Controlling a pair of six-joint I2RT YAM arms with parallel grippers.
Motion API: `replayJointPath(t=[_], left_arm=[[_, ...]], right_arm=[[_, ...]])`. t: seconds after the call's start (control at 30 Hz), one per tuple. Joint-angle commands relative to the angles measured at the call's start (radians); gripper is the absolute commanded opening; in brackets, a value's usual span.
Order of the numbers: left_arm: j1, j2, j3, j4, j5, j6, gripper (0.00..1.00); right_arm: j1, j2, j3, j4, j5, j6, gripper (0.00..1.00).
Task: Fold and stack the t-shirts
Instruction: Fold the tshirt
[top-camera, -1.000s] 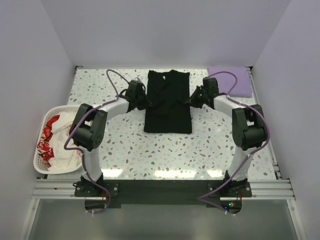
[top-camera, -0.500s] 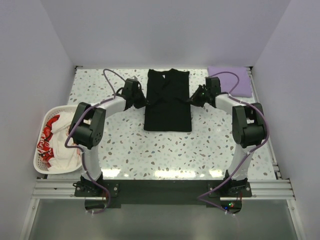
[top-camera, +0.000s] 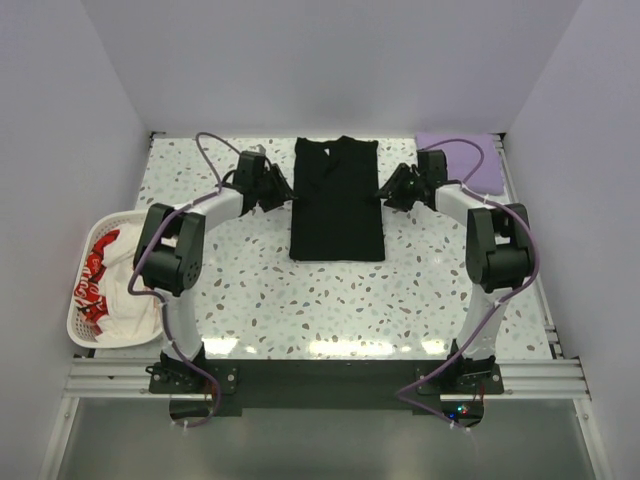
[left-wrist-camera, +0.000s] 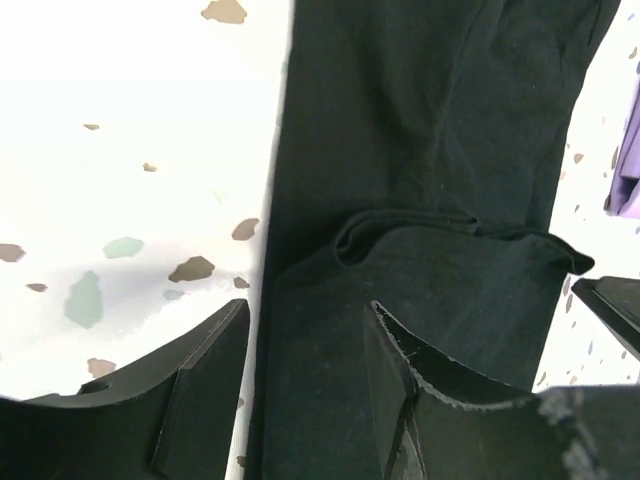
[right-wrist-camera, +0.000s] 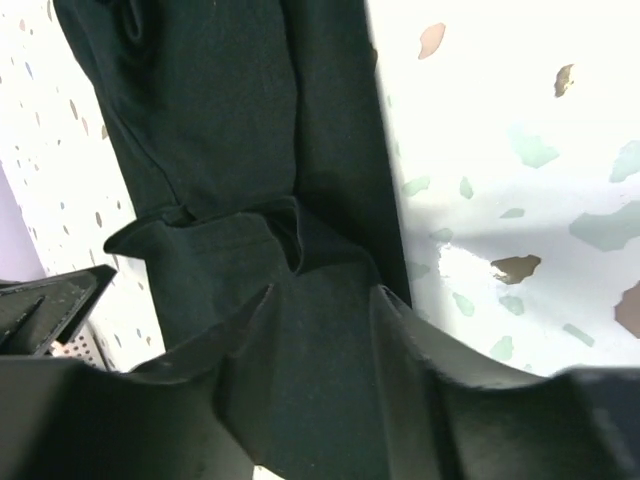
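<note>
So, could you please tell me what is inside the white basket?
A crumpled white t-shirt with red lettering fills the basket. Whatever lies beneath it, including the basket's floor, is covered and cannot be seen.

Bare tabletop (top-camera: 330, 295) fronts the black t-shirt (top-camera: 338, 205); basket (top-camera: 75, 330) flanks left.

Black t-shirt (top-camera: 337, 215), lavender t-shirt (top-camera: 482, 166), white speckled table (top-camera: 400, 290)

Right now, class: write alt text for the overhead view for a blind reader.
A folded black t-shirt lies on the table between the left gripper and right gripper. A lavender t-shirt sits at the far right corner; a white basket at left holds a white-and-red t-shirt.
</note>
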Motion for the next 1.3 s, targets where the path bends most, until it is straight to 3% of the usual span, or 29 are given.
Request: replayJointPath(t=[0.0, 0.17, 0.2, 0.3, 0.33, 0.47, 0.63, 0.9, 1.27], left_arm=[[-0.002, -0.079, 0.017, 0.044, -0.01, 0.037, 0.53], [-0.051, -0.088, 0.033, 0.052, -0.007, 0.04, 0.29], [-0.058, -0.081, 0.042, 0.052, -0.001, 0.038, 0.17], [-0.091, -0.013, 0.109, 0.052, 0.033, 0.034, 0.0], [-0.104, 0.005, 0.128, 0.052, 0.043, 0.034, 0.0], [-0.131, 0.1, 0.203, 0.125, 0.137, 0.058, 0.0], [-0.134, 0.215, 0.296, 0.12, 0.226, 0.093, 0.0], [-0.121, 0.321, 0.398, 0.035, 0.176, 0.133, 0.0], [-0.094, 0.372, 0.346, 0.006, 0.09, 0.084, 0.0]], right_arm=[[-0.007, -0.056, 0.06, -0.023, 0.023, -0.062, 0.47], [0.043, -0.111, 0.041, -0.02, 0.057, -0.094, 0.47], [0.056, -0.109, 0.044, -0.017, 0.057, -0.099, 0.45], [0.103, -0.07, 0.072, 0.015, 0.026, -0.101, 0.29], [0.122, -0.053, 0.084, 0.024, 0.012, -0.101, 0.19], [0.172, 0.051, 0.176, 0.059, -0.055, -0.12, 0.06], [0.18, 0.148, 0.244, 0.079, -0.11, -0.125, 0.03], [0.166, 0.282, 0.343, 0.058, -0.133, -0.156, 0.03], [0.093, 0.372, 0.36, 0.066, -0.207, -0.098, 0.04]])
